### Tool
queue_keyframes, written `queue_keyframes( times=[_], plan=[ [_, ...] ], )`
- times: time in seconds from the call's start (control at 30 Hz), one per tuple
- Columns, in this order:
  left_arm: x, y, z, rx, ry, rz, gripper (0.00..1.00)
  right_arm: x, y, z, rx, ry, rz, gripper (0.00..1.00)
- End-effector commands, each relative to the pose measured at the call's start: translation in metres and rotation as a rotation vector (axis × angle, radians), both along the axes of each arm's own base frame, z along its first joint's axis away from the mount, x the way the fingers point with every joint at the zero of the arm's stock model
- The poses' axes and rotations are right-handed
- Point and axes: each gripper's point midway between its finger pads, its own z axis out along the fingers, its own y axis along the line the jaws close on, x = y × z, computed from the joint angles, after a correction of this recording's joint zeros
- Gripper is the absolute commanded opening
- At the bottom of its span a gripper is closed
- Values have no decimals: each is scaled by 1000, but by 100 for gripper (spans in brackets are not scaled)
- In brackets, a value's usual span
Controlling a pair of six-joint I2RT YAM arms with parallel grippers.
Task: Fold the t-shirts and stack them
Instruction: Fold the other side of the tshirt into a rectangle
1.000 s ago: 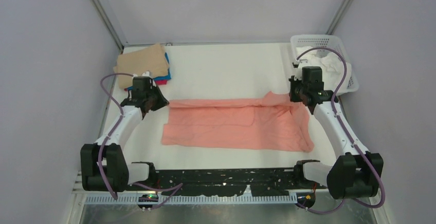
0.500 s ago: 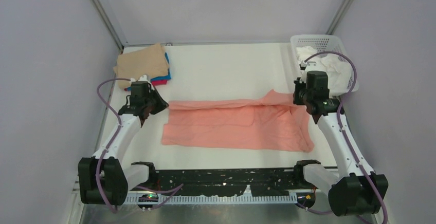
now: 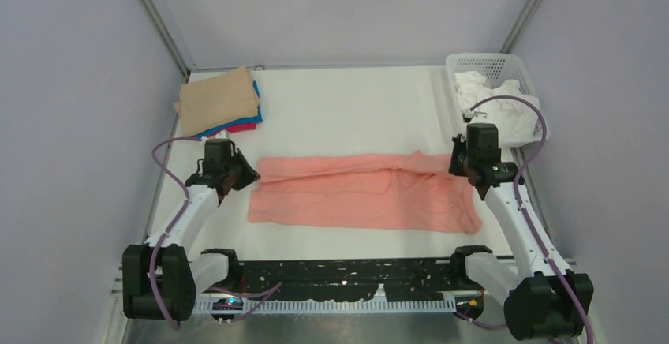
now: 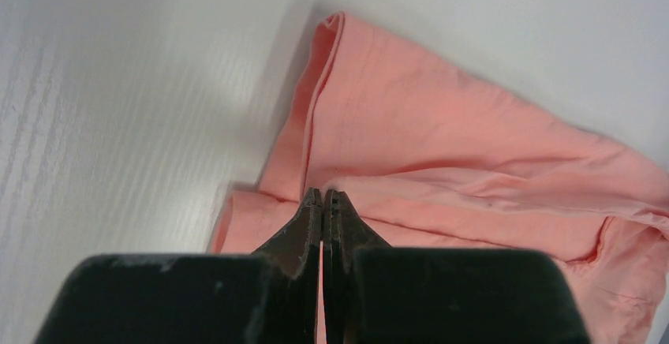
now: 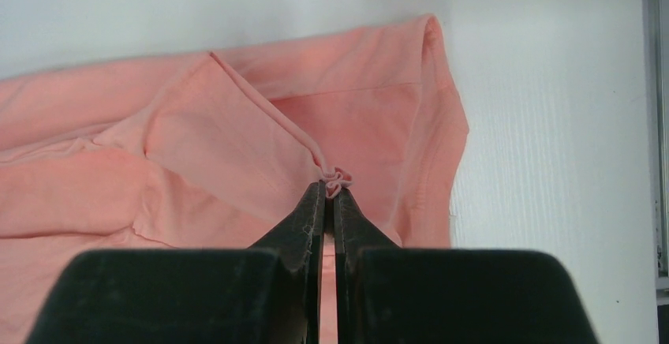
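Observation:
The salmon-pink t-shirt (image 3: pixel 363 190) lies stretched across the middle of the table, its far edge folded over toward me. My left gripper (image 3: pixel 243 173) is shut on the shirt's far left edge (image 4: pixel 371 147), with fabric pinched at the fingertips. My right gripper (image 3: pixel 460 164) is shut on a bunched bit of the far right edge (image 5: pixel 237 139). Both hold the edge just above the lower layer. A stack of folded shirts sits at the far left: tan (image 3: pixel 214 101) on top, blue (image 3: pixel 254 112) and magenta (image 3: pixel 246 126) edges showing below.
A white lattice basket (image 3: pixel 491 66) holding white cloth (image 3: pixel 505 107) stands at the far right, just behind my right arm. Grey walls close in both sides. A black rail (image 3: pixel 347 271) runs along the near edge between the arm bases.
Both grippers have pulled the shirt's far edge toward me, laying it over the lower layer. The raised peak near the right gripper has flattened.

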Motion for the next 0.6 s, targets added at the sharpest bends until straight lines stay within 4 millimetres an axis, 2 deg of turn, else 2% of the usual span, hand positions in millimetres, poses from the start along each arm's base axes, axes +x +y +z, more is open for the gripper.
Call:
queue_keyframes(
  times=[0.0, 0.23, 0.37, 0.43, 0.5, 0.57],
  plan=[
    [3, 2, -4, -23, -16, 48, 0, -7, -9, 9, 9, -51, -94, 6],
    [-4, 16, -5, 33, 6, 105, 0, -14, -6, -1, 41, -42, -106, 6],
    [-11, 18, -19, 26, 51, 137, 0, -21, -4, -20, 79, 10, -151, 6],
    [-20, 28, -30, 64, 108, 188, 0, -27, 0, -31, 118, 39, -183, 9],
    [-28, 31, -37, 77, 158, 214, 0, -39, 1, -50, 144, 88, -223, 13],
    [-33, 30, -41, 76, 182, 210, 1, -51, -1, -61, 153, 116, -270, 16]
  ],
)
